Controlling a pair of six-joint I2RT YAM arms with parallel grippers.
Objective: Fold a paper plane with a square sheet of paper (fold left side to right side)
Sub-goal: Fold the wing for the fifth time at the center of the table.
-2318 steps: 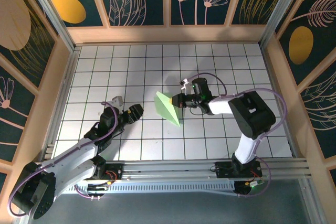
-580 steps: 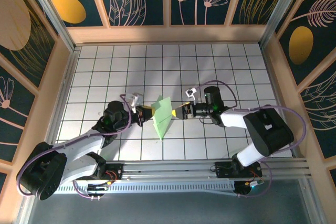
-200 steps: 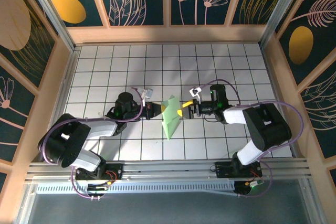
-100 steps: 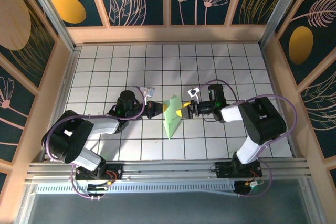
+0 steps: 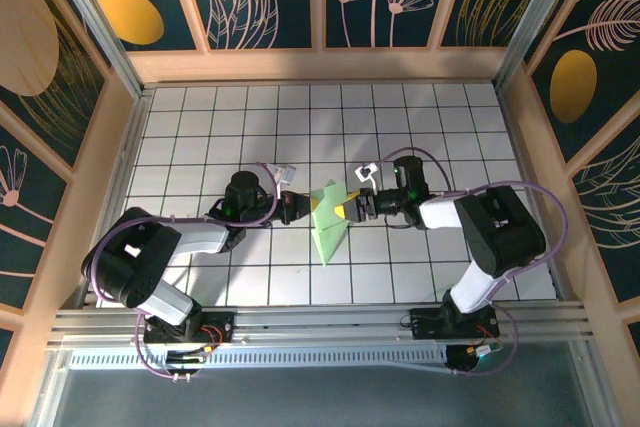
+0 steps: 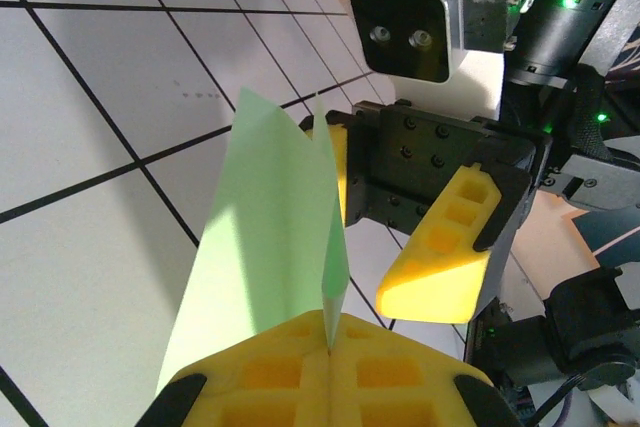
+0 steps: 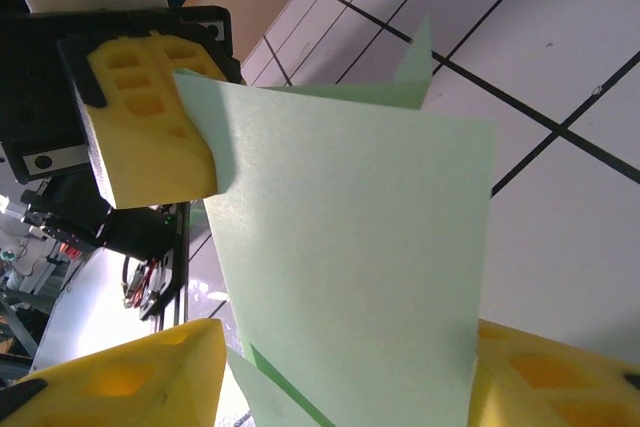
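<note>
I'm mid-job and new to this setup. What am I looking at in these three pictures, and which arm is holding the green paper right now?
There are two robot arms, bolted at the near edge of a white grid-tiled table. The overhead picture looks down from behind them. In it, the left gripper and the right gripper face each other mid-table. The other two pictures come from a camera on each wrist, so the yellow fingers at the bottom of each are that arm's own. Between the grippers is a pale green folded sheet of paper, standing up rather than lying flat. The left gripper is closed and pinches the paper's edge. The right gripper is open, with one finger on each side of the sheet, and is not yet clamping it.
</note>
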